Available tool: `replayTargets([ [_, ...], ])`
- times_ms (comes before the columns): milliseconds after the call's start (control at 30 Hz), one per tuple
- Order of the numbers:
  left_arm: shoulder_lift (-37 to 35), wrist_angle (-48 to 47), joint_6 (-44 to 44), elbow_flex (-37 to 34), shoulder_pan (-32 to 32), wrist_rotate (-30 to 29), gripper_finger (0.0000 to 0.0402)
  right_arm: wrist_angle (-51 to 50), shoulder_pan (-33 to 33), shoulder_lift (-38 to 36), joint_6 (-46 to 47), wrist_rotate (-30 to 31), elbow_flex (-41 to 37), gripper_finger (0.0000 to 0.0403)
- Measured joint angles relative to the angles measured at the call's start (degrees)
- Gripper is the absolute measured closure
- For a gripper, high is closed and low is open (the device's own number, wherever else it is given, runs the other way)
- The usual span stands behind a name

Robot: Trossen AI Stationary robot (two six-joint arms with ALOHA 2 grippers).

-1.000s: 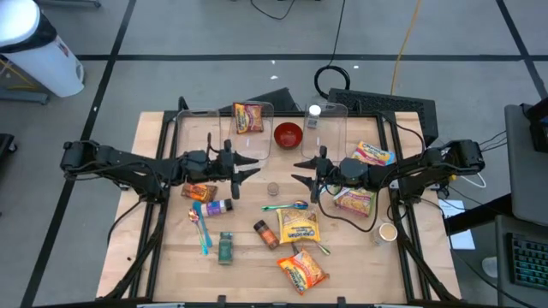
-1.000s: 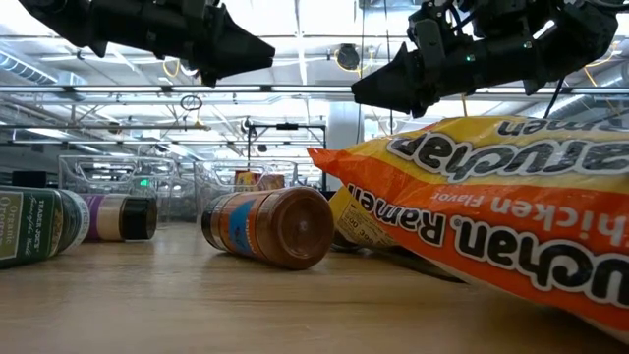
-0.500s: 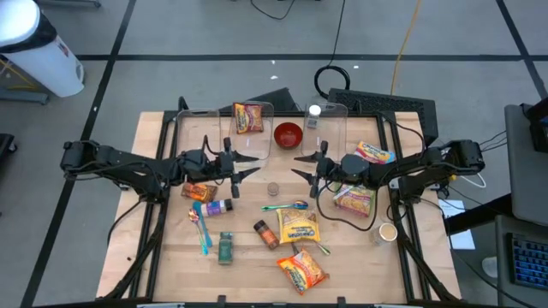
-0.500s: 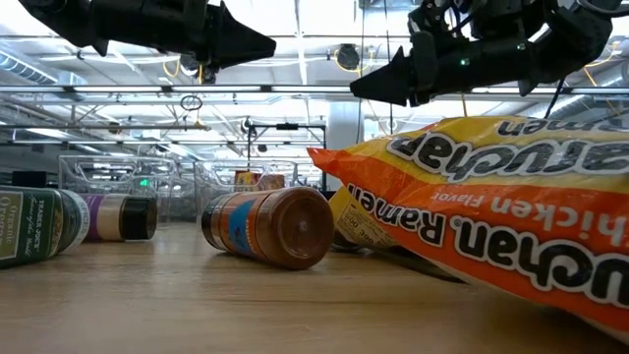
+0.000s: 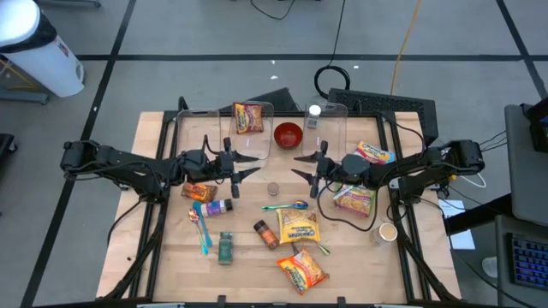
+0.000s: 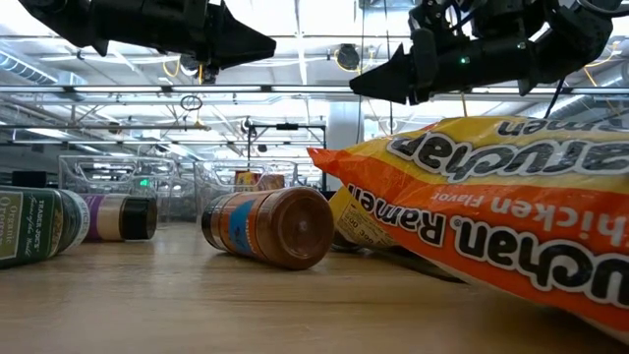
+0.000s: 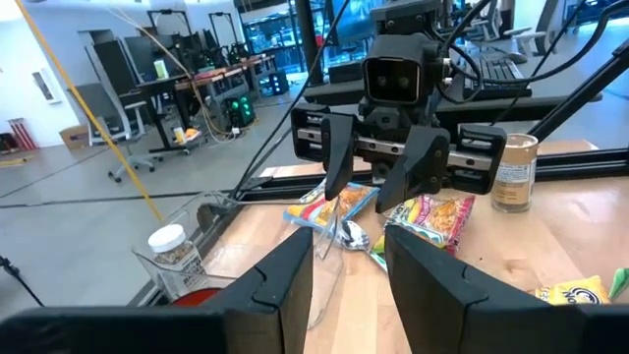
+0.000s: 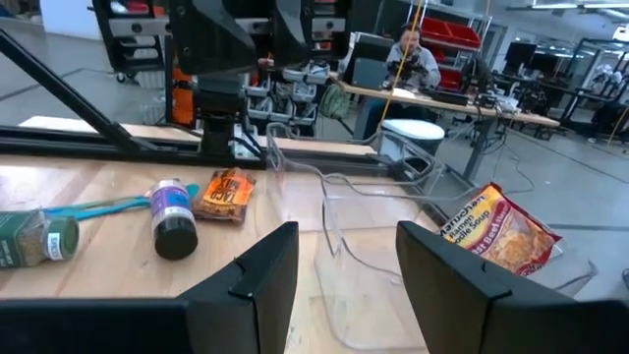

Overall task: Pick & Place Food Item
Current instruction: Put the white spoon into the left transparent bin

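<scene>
Ramen packets (image 5: 302,270) and spice jars (image 5: 265,233) lie scattered on the counter (image 5: 163,257) in the high view, left gripper (image 5: 248,166) and right gripper (image 5: 301,168) facing above it; low view: ramen foremost; wrist views: both fingers (image 7: 285,280) parted, empty.

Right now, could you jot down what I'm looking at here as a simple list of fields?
left gripper: open, empty, above the table's middle
right gripper: open, empty, facing the left one
red bowl: between two clear bins, far side
ramen packet: near edge
spice jar: lying on its side
green spoon: flat, mid-table
</scene>
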Motion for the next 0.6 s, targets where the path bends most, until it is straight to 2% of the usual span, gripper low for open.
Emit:
replayTargets([
  [300,0.0,0.0,-0.1,0.0,0.0,0.0,0.0266,1.7,0.2,0.0,11.5,-0.2,0.0,0.0238],
  [600,0.0,0.0,0.0,0.0,0.0,0.0,0.0266,-0.4,0.9,0.0,16.0,-0.2,0.0,0.0238],
])
